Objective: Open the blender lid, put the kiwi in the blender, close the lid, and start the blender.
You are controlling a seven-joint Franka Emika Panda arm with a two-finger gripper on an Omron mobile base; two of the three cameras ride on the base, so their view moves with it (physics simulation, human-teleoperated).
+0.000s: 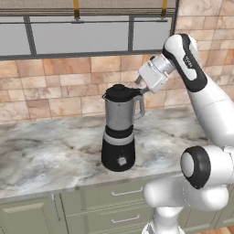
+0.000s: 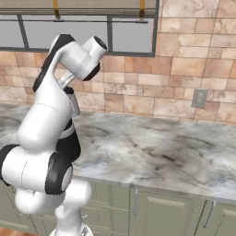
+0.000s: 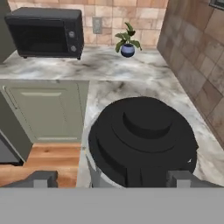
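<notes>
Pincer [image 3: 112, 178] standing released, straddling the blender lid [image 3: 142, 141], which is sitting on the blender [image 1: 119, 132]. Risk: lid half-seated, could be popping loose at start.

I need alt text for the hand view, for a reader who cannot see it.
A black blender lid sits on the jar just beyond the open tool. Farther along the marble counter stand a black microwave and a small potted plant.
</notes>
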